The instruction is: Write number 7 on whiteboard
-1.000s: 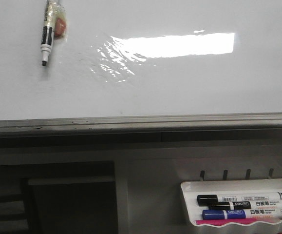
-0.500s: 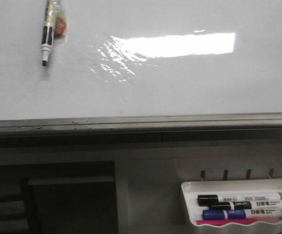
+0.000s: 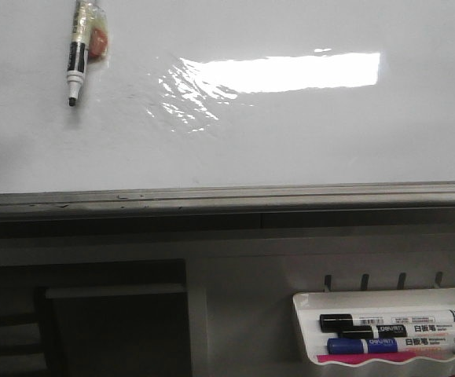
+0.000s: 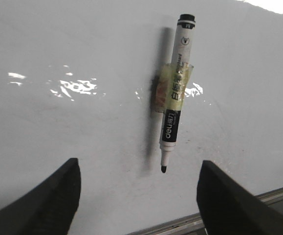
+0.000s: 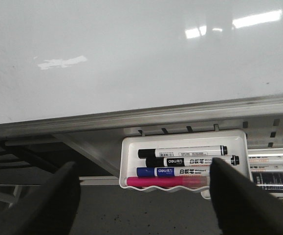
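Nothing had been moved since earlier. Both pincers were spread wide: left pincer (image 4: 139,196) facing a taped marker (image 4: 175,93) on the whiteboard (image 4: 73,122), right pincer (image 5: 143,200) facing the marker tray (image 5: 131,147).

We see the whiteboard (image 3: 290,141) — glossy white, upright, grey metal rim along its lower edge, bright rectangular reflection near its upper right — bearing no visible marker figure.

Marker (image 3: 78,47) top cut off in front view (whiteboard (image 3: 290,133) edges too).
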{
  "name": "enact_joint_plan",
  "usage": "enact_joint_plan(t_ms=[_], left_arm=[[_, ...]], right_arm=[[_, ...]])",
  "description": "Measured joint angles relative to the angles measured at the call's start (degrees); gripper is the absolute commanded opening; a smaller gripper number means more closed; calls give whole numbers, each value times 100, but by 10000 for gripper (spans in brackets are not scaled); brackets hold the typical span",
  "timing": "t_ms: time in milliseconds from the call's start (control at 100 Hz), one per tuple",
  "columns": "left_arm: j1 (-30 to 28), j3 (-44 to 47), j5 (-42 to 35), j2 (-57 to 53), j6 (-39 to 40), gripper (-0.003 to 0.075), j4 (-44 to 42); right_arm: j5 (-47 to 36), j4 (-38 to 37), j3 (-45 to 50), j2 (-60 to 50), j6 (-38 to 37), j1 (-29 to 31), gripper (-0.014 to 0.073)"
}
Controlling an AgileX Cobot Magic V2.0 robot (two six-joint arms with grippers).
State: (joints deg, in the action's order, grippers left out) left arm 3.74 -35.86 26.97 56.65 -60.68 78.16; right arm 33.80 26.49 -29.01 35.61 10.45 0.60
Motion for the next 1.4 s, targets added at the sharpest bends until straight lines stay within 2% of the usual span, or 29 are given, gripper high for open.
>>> enact_joint_plan(t_ms=[150,380,550,670,740,810,1060,1280,1400], left_arm=[[682,-398,-283,683,-216,458,42],[1715,-804,-1645,1519,-448,458,104],[2118,-1024,-2439,1943,-486,458,81],[2202,-1086,-2697,2041,-499,451,81],[2211,-1091,-2745,2076,-499,414,61],[2211,-1091,-2794,2110,-499,346,12],[2211,-1100,-2843,2175,-503,-14,-60],[2211,-1100,-2488,2165,-503,-20,-397],[2211,-1089,-1893,2015,-503,-20,-873]], right_arm=[[-65,0,0,0,0,0,489],[-100,0,0,0,0,0,490],[-100,0,0,0,0,0,490],[-100,0,0,0,0,0,490],[-100,0,0,0,0,0,490],[-103,0,0,0,0,0,490],[-116,0,0,0,0,0,490],[-126,100,0,0,53,0,489],[33,699,-63,54,592,0,489]])
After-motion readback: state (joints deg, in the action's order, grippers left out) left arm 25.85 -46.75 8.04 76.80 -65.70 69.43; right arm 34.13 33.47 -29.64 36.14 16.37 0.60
